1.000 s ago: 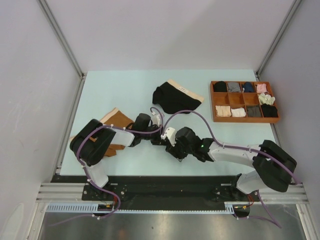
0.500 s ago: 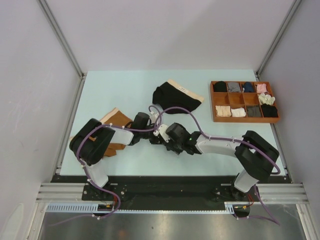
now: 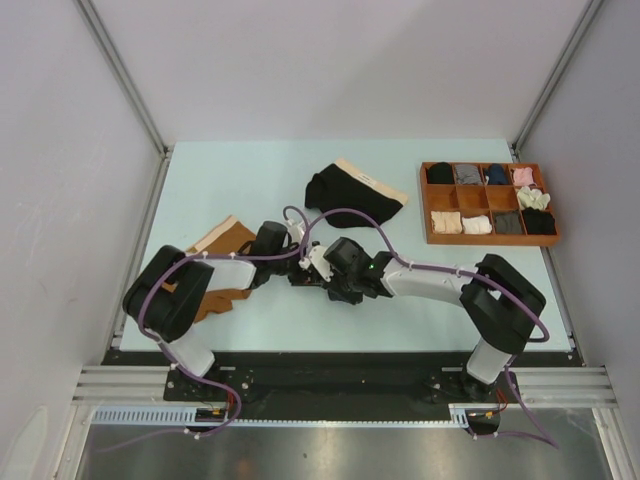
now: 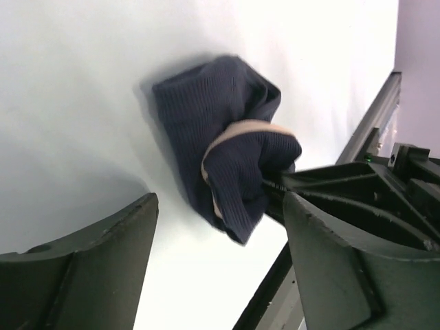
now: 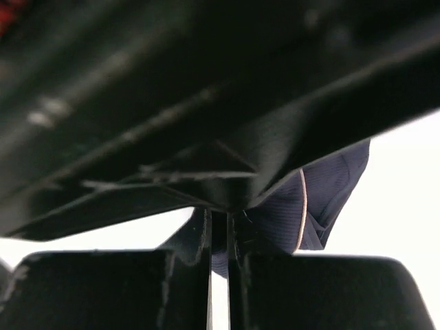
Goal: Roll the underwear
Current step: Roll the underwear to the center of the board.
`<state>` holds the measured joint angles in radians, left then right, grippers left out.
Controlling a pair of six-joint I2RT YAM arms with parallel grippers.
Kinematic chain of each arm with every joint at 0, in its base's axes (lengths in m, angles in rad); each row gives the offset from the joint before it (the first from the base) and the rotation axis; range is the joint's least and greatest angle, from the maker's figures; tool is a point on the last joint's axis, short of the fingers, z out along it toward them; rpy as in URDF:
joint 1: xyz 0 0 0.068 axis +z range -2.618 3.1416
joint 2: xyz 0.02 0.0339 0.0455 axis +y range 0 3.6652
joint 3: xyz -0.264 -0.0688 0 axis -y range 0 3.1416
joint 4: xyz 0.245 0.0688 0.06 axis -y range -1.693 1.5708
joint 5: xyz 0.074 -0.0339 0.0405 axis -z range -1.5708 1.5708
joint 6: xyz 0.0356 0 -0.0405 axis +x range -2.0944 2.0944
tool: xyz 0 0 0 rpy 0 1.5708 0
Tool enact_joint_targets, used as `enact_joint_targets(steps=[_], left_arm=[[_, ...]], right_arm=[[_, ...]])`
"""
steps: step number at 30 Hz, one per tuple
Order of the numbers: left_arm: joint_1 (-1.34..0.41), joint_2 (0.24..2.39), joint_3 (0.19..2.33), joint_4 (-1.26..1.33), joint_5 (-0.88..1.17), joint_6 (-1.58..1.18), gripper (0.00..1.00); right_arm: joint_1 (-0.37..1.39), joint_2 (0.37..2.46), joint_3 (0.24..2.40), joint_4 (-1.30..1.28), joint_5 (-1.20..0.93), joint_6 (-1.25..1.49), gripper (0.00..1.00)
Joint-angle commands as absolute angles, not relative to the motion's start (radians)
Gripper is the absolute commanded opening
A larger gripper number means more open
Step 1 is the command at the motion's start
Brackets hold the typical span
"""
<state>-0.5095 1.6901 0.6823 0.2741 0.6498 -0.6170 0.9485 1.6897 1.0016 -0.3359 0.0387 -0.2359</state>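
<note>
The navy blue underwear (image 4: 220, 151) lies bunched in a loose roll on the pale table, its beige waistband wrapped round it. My left gripper (image 4: 220, 206) stands open just short of the roll, one finger on each side and neither touching it. My right gripper (image 5: 218, 237) is shut on the navy underwear (image 5: 323, 199), pinching its edge; its dark fingers (image 4: 323, 185) show in the left wrist view. From above, both grippers (image 3: 305, 265) meet at mid-table and hide the roll. The rust-brown underwear (image 3: 222, 243) lies at the left and the black underwear (image 3: 352, 195) behind.
A wooden tray (image 3: 427, 205) with several compartments of rolled garments stands at the back right. The metal frame rail (image 4: 371, 124) runs along the table's near edge. Purple cables arch over both wrists.
My left gripper has opened and let go of the navy roll, drawing back slightly. The right arm shifted slightly at the roll and its jaws closed on it.
</note>
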Motion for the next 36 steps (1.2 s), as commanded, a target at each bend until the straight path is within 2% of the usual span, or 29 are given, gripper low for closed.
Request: enact_joint_targets(steps=[1,12,17,29,36], left_arm=[[-0.503,1.618,0.644,0.239,0.597,-0.552,0.81],[-0.505,1.649,0.534,0.32,0.535,-0.558,0.81],[-0.522,1.686,0.503,0.443,0.593,-0.569,0.76],[-0.574,1.537,0.348,0.708,0.655,-0.586,0.73],[-0.589,1.535,0.301,0.778,0.687,-0.6,0.74]], right_arm=[[0.956,1.752,1.028,-0.429,-0.201,-0.175,0.0],[0.933,1.735,1.071,-0.46,-0.328,-0.127,0.0],[0.919,1.743,1.075,-0.46,-0.345,-0.121,0.0],[0.844,1.743,1.069,-0.446,-0.385,-0.086,0.0],[0.825,1.769,1.078,-0.44,-0.344,-0.078,0.0]])
